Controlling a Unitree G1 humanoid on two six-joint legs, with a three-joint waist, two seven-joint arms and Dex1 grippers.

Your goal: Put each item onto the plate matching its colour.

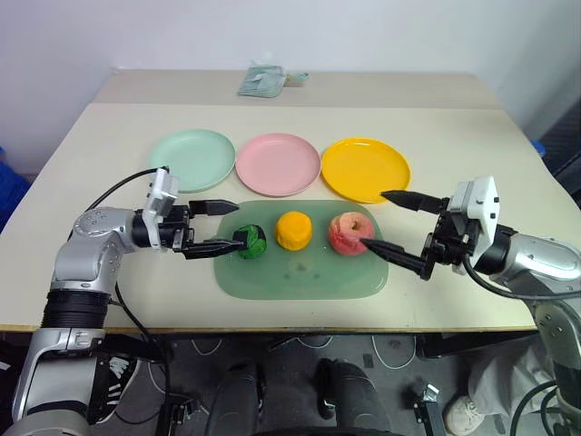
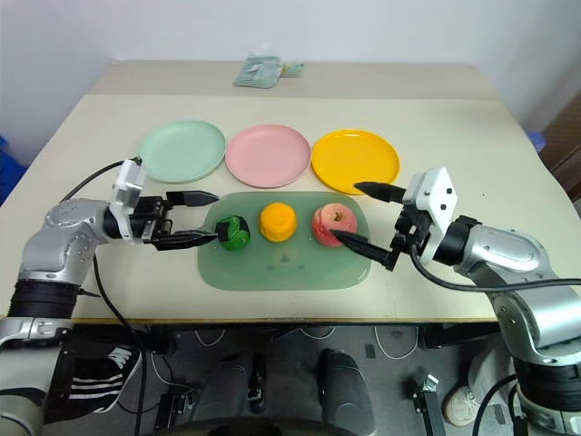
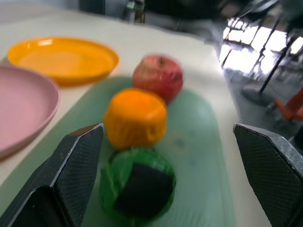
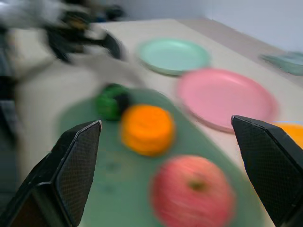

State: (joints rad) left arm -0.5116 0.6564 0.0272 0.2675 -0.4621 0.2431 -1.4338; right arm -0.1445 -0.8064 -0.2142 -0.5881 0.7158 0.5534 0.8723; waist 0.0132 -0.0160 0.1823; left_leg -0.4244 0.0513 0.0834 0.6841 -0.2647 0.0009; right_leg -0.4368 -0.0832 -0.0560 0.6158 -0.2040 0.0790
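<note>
green lumpy item point(image 1: 251, 242), orange fruit point(image 1: 293, 230) and red apple point(image 1: 349, 233) sat in row on green cutting board point(image 1: 300, 277), none on plates. mint plate point(image 1: 192, 159), pink plate point(image 1: 278, 163), yellow plate point(image 1: 365, 168) lined up just behind board on table point(image 1: 472, 145). left gripper point(image 1: 218, 225) spread wide, lower fingertip right at green item, nothing held. right gripper point(image 1: 392, 229) also wide apart, flanking apple, holding nothing.

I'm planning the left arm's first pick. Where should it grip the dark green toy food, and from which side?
Grip the dark green toy food across its lumpy middle, coming from the robot's left, where the open left gripper already faces it. The orange fruit crowds its other side on the cutting board.
</note>
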